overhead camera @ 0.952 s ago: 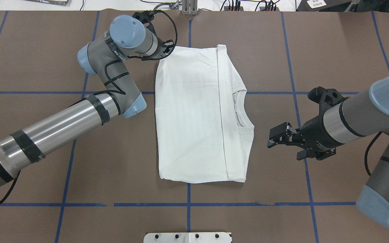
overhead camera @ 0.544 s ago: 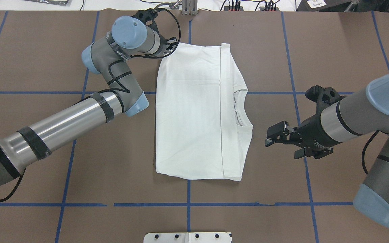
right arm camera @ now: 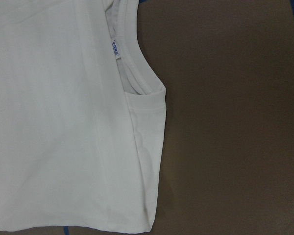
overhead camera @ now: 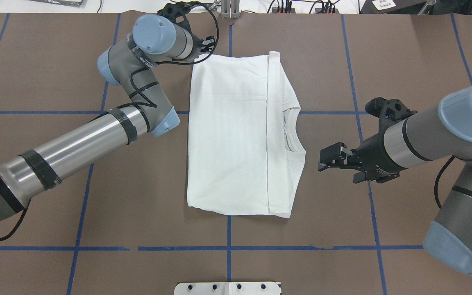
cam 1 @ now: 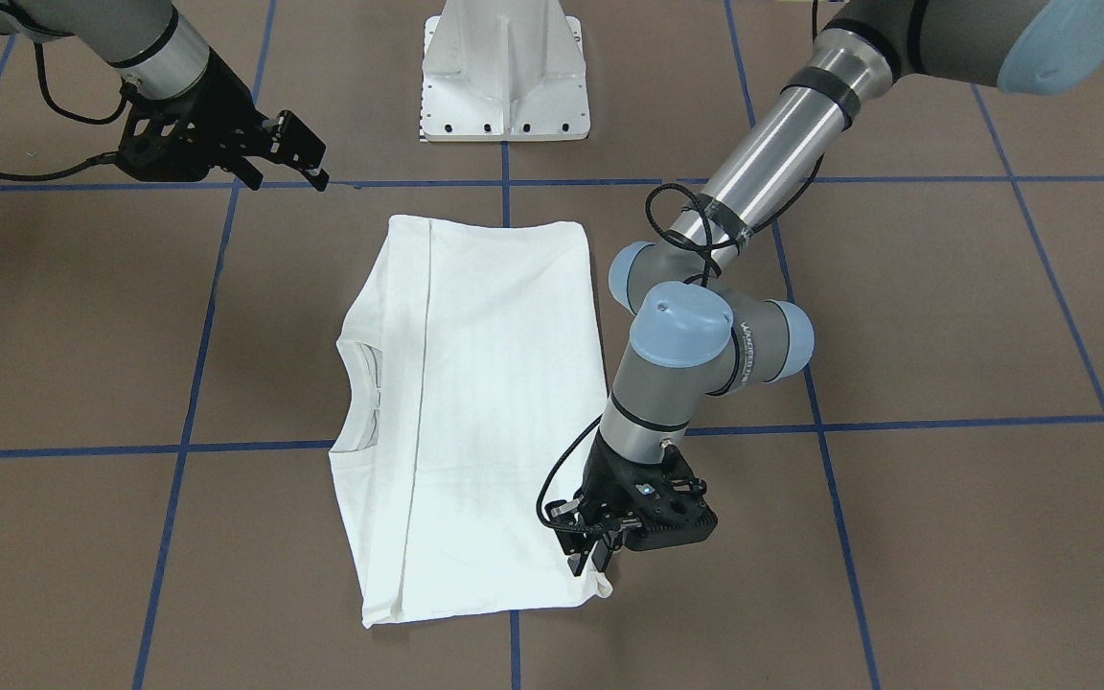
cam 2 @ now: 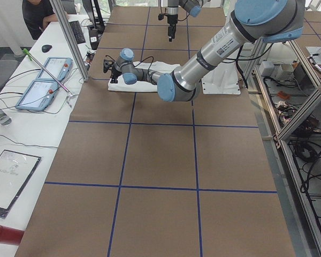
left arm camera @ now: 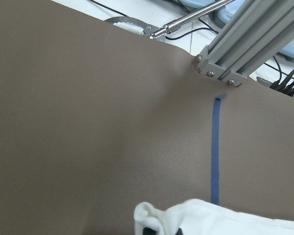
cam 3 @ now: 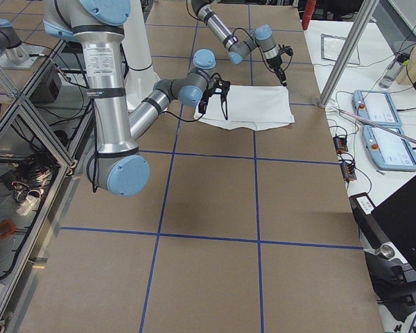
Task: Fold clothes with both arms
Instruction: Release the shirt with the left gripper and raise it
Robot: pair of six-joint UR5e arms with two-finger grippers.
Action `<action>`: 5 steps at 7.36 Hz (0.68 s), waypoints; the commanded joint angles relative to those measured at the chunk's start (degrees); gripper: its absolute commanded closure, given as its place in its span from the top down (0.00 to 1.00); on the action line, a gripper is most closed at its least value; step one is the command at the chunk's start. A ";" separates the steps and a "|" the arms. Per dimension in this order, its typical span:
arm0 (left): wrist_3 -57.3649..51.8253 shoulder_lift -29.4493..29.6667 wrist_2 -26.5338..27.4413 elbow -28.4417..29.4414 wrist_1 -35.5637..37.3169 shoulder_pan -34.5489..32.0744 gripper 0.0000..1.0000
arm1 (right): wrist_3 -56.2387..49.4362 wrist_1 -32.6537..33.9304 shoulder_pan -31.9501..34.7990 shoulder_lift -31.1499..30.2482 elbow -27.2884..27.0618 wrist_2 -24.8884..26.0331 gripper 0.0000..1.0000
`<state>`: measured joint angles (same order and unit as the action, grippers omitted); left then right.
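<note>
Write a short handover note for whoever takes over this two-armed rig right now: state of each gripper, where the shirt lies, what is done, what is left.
Left gripper: opening at the shirt's far left corner, seen from behind the robot; the left wrist view shows cloth bunched at the fingers.
Right gripper: open, empty, clear of the cloth, beside the collar.
Shirt: flat on the brown table, mid-table, already folded into a rectangle, collar on the robot's right side.
Done: the sleeves appear tucked in, with one long fold laid over.
Left: probably the final fold; the right gripper has yet to take a hold.
</note>
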<state>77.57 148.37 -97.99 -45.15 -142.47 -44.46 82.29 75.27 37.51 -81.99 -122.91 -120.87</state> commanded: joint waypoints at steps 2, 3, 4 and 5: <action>-3.11 -11.12 -8.15 -17.68 9.44 -2.12 1.00 | -4.67 2.76 -4.26 1.74 0.21 10.17 1.00; -3.21 -16.83 -8.79 -27.96 15.93 -2.13 1.00 | -6.33 12.79 -6.81 7.32 0.21 14.65 1.00; -3.21 -21.07 -9.23 -36.94 20.43 -2.04 1.00 | -6.78 22.55 -10.23 14.25 1.43 20.09 1.00; -3.21 -24.41 -10.71 -45.30 25.17 -1.60 1.00 | -6.79 25.08 -12.53 19.54 6.32 23.28 1.00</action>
<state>74.42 128.77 -107.23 -79.65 -123.30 -46.39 75.92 94.00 28.23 -69.40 -120.67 -102.51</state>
